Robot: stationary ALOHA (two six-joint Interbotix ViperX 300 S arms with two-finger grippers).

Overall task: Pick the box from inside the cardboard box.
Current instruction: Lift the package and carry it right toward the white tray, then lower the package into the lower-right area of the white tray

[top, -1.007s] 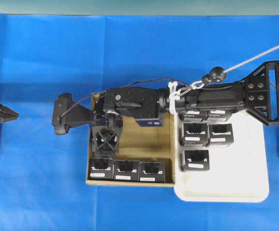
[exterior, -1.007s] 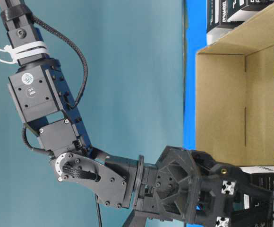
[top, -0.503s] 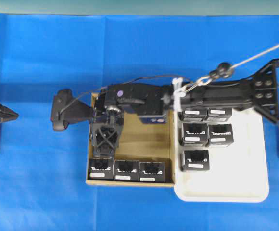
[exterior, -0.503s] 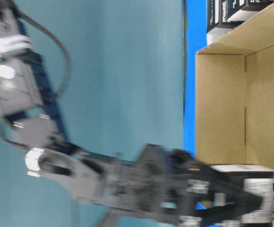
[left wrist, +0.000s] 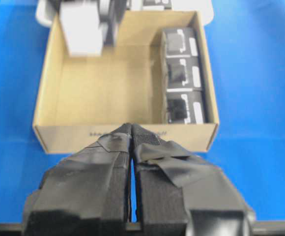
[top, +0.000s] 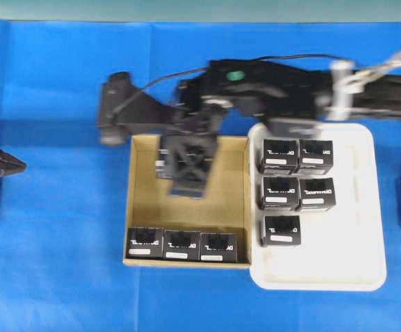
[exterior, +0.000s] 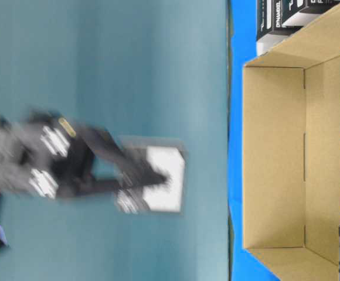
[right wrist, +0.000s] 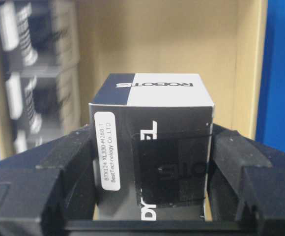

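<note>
- The cardboard box (top: 142, 207), at the centre of the overhead view, holds three black boxes (top: 181, 245) in a row along its lower wall.
- The white tray (top: 358, 228) just to its right holds five more.
- The right hand (top: 188, 166), above the carton's upper part, grips one box (right wrist: 152, 147) between its fingers (right wrist: 66, 169), clear of the floor.
- The left hand (left wrist: 132, 142) is closed and empty above the blue surface (top: 55, 207).
</note>
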